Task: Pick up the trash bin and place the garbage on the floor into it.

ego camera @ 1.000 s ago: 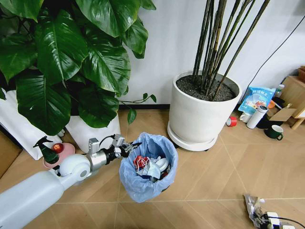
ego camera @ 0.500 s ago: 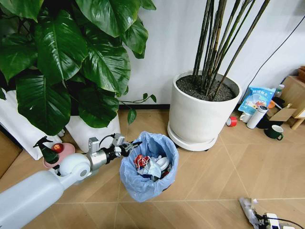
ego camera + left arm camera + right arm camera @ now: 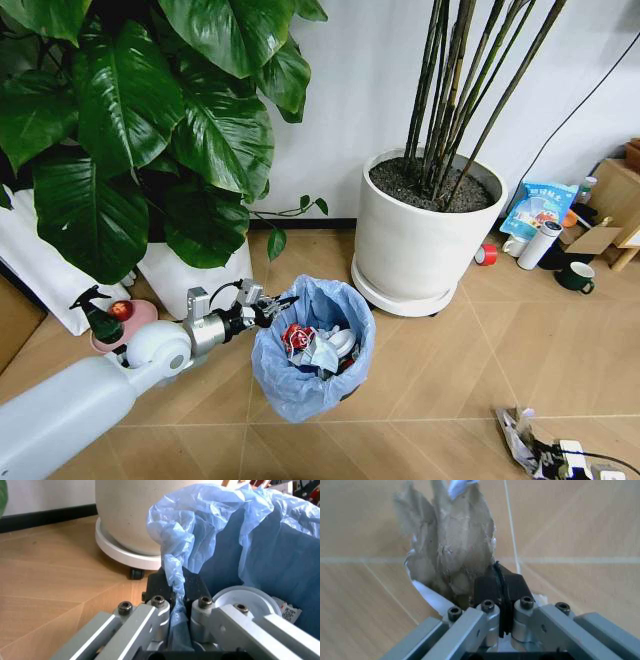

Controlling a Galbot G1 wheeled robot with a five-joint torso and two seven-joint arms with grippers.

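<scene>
While the left arm reaches in from the near left in the head view, the left gripper (image 3: 272, 306) grips the left rim of the trash bin (image 3: 312, 350), which is held up off the floor (image 3: 440, 350) with garbage (image 3: 318, 348) inside it. At the near right, the right gripper (image 3: 545, 462) pinches a crumpled wrapper (image 3: 520, 432). From the left wrist view, the left gripper's (image 3: 179, 587) pads are closed on the blue bag's edge, a white lid (image 3: 245, 600) just beyond. From the right wrist view, the right gripper (image 3: 500, 585) is clamped tight on the grey wrapper (image 3: 447, 547) above the planks.
</scene>
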